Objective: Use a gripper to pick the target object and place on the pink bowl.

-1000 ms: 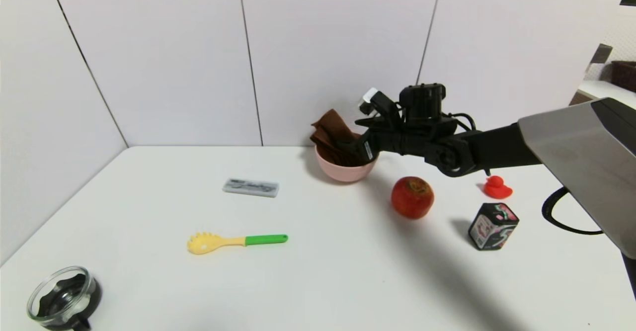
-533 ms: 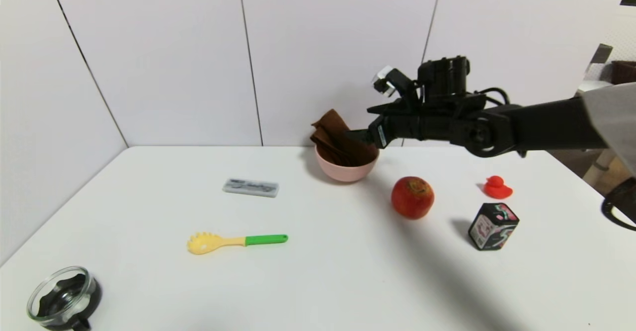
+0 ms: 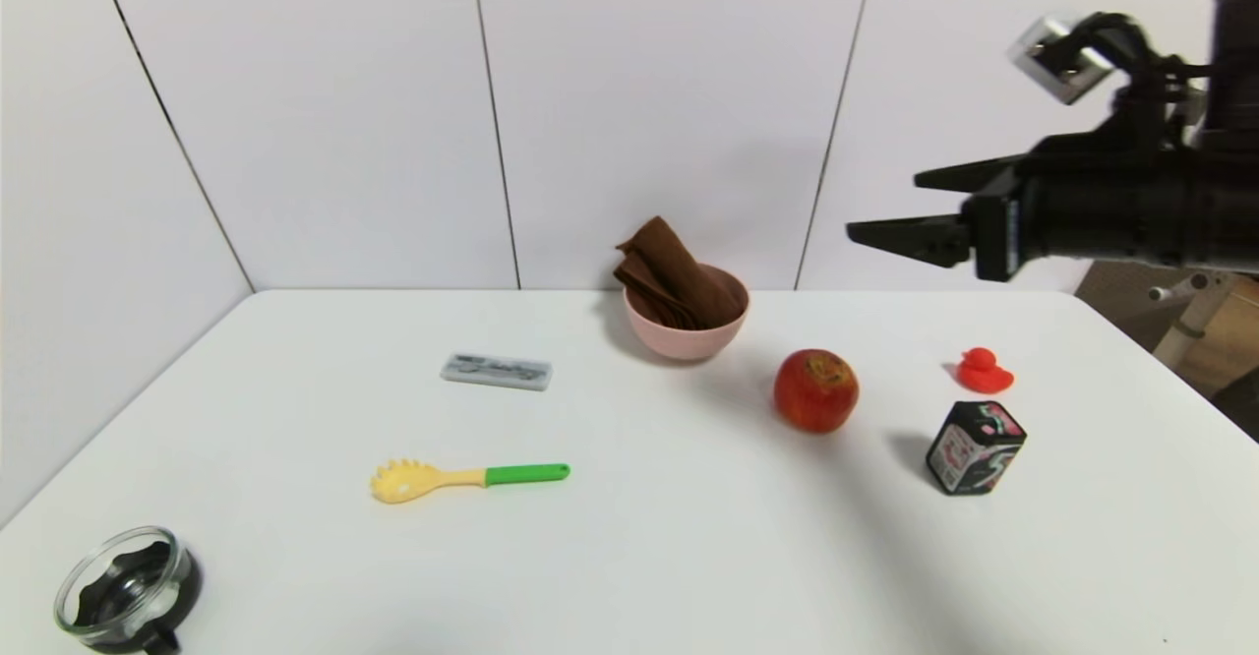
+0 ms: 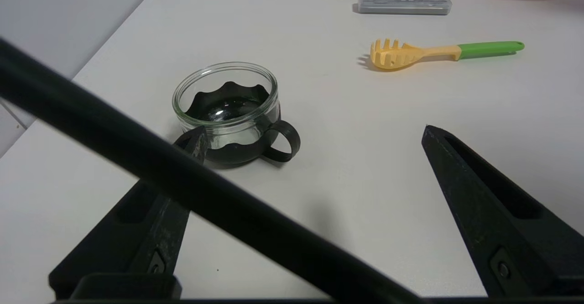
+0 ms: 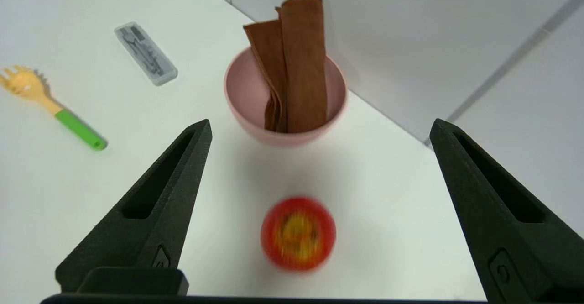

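**Brown towel sitting in the pink bowl**

Far left, the left gripper hangs parked by the glass cup, fingers spread. Towel's folded and propped in the bowl, sticking up over the rim. Red apple just right of it. Right gripper up high, well clear, jaws wide, holding nothing
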Action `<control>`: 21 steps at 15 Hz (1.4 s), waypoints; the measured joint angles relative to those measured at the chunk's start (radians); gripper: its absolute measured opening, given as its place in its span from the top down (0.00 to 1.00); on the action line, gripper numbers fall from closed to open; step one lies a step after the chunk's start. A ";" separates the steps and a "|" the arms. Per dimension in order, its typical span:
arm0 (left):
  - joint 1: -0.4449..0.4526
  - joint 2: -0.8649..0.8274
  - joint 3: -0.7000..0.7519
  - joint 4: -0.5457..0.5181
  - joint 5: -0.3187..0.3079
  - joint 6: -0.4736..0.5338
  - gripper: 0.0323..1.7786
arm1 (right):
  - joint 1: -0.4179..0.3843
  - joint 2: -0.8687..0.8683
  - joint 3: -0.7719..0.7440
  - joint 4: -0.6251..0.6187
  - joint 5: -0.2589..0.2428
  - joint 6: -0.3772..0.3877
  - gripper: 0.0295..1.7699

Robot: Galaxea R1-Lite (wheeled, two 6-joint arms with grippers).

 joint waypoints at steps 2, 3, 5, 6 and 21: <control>0.000 0.000 0.000 0.000 0.000 0.000 0.05 | -0.037 -0.177 0.161 0.001 -0.001 0.014 0.06; 0.000 0.000 0.000 0.000 0.000 0.000 0.05 | -0.054 -0.262 0.239 0.000 -0.003 0.018 0.05; 0.000 0.000 0.000 0.000 0.000 0.000 0.05 | -0.090 -0.438 0.396 -0.002 -0.003 0.023 0.05; 0.000 0.000 0.000 0.000 0.000 0.000 0.05 | -0.106 -0.523 0.468 -0.003 -0.004 0.024 0.05; 0.000 0.000 0.000 0.000 0.000 0.000 0.05 | -0.256 -1.309 1.065 -0.031 -0.364 0.150 0.04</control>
